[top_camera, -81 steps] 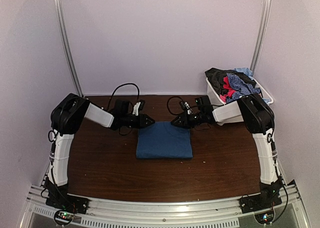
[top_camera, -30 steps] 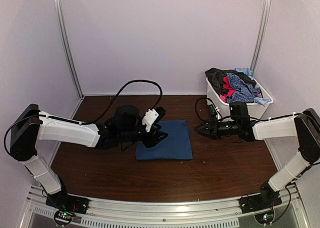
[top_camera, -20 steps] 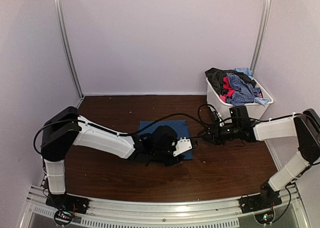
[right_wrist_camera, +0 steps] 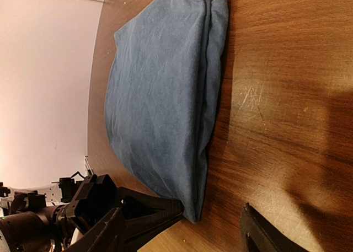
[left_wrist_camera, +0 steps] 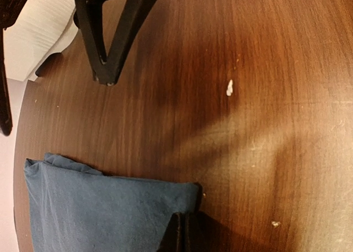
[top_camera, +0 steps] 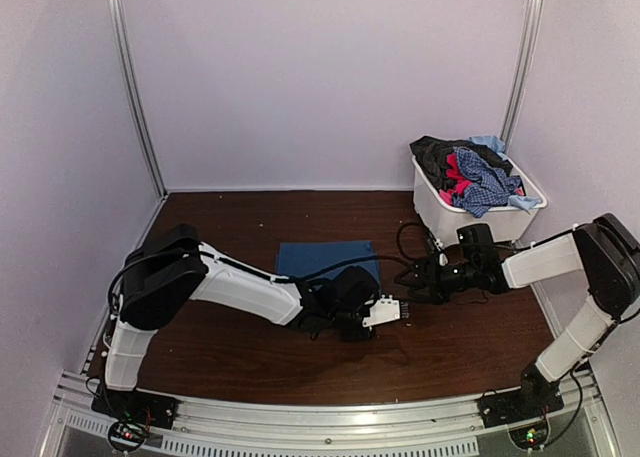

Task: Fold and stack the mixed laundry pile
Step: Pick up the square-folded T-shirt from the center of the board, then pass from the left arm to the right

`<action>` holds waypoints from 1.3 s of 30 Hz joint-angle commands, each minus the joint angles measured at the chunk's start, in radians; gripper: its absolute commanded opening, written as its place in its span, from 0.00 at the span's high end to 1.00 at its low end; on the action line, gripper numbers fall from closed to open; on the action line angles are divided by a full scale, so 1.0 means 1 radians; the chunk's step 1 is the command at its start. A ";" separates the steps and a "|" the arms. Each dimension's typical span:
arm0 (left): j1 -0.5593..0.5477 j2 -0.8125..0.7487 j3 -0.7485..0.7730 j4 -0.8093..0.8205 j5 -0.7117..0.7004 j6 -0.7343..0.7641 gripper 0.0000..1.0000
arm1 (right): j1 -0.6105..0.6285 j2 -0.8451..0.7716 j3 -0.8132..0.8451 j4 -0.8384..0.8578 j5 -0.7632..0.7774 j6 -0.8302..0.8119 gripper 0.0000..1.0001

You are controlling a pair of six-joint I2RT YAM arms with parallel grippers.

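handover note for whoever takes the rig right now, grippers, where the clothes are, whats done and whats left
Left gripper: shut, apparently pinching the near right corner of the folded dark-blue T-shirt.
Right gripper: open, holding nothing, low over the table just right of that T-shirt.
Done: one garment folded, lying mid-table.
To do: the laundry pile sits unfolded in the white bin at the far right; nothing is stacked yet.
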State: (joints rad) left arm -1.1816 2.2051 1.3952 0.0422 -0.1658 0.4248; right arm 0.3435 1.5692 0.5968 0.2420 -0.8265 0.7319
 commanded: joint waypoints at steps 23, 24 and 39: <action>0.047 -0.175 -0.090 0.126 0.093 -0.091 1.00 | 0.123 0.274 0.048 0.441 -0.009 0.351 0.21; 0.048 -0.184 -0.099 0.128 0.099 -0.090 1.00 | 0.123 0.293 0.064 0.452 -0.009 0.361 0.22; 0.022 -0.293 -0.189 0.127 0.132 -0.071 1.00 | 0.115 0.478 0.227 0.509 0.013 0.466 0.52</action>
State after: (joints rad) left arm -1.1423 1.9545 1.2205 0.1192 -0.0586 0.3424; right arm 0.4606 2.0136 0.7864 0.7151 -0.8337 1.1625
